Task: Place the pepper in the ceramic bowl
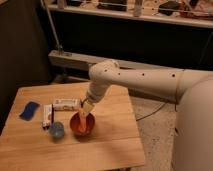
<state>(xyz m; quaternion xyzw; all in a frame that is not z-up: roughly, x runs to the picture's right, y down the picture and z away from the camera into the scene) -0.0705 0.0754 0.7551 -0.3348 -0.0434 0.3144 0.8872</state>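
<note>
The pepper (82, 121) is upright, no longer gripped by the hand (87, 109), its long axis near vertical, lower tip pointed down inside the bowl (82, 125) on the counter (110, 145)

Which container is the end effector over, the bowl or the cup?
The red-orange ceramic bowl, with the end effector above it and the pepper resting in it; the blue cup sits left.
</note>
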